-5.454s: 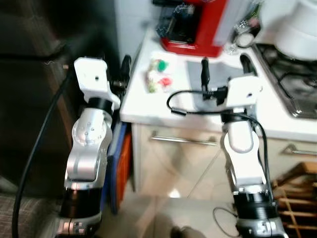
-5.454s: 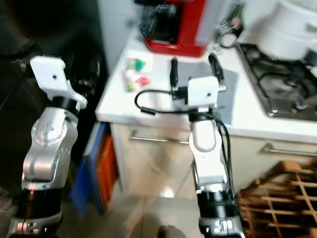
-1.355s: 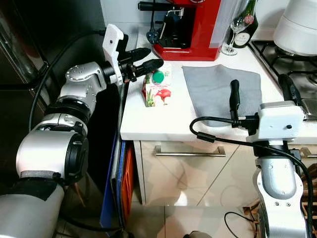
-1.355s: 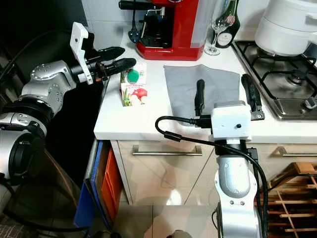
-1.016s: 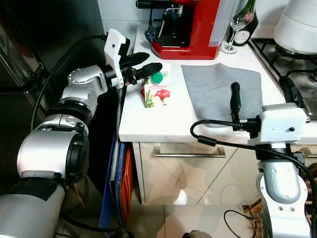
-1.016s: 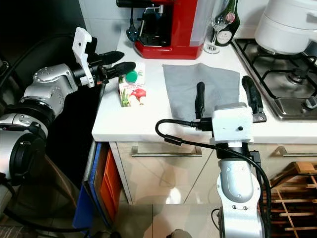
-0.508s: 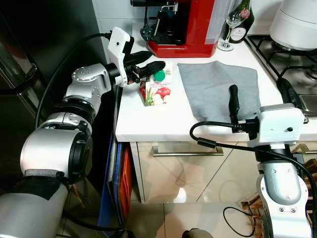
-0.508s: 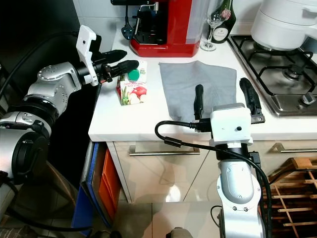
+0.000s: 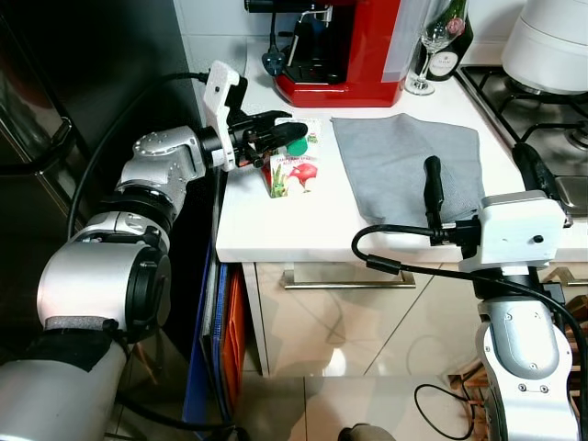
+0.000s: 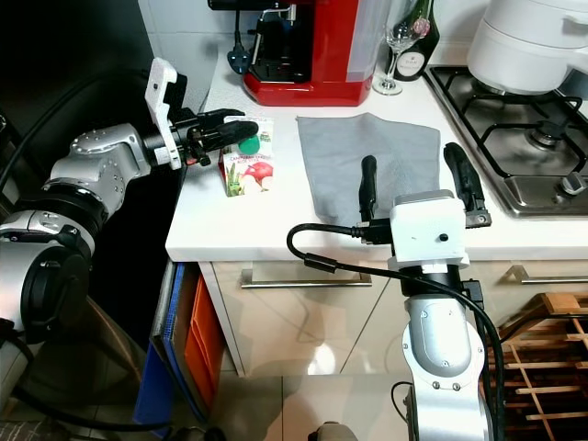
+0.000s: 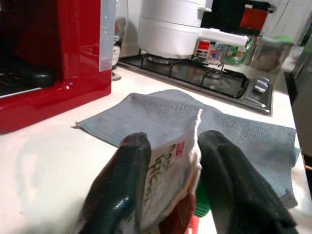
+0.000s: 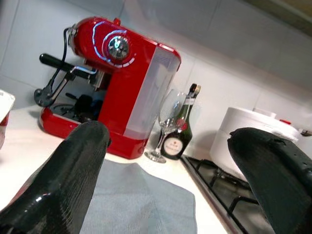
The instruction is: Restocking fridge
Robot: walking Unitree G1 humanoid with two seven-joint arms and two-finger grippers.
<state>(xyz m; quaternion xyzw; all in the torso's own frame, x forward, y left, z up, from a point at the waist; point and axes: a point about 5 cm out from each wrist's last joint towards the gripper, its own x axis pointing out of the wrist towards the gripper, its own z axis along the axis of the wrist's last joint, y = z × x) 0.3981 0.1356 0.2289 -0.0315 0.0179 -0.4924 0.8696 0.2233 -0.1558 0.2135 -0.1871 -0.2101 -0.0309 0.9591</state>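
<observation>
Left hand fingers closed around the carton top on white counter, right hand open, empty

The left gripper has its two black fingers closed around the top of a small carton, one finger on each side and both touching it. The carton is white with red letters, and a bit of a green cap shows between it and one finger. The carton stands on a white counter. Behind it a grey cloth lies flat on the counter. Near the cloth stands a red coffee machine, and just beside it is the foot of a glass. Farther back there is a gas hob with a large white appliance on it. Some jars and packets stand behind the hob, too blurred to identify.
</observation>
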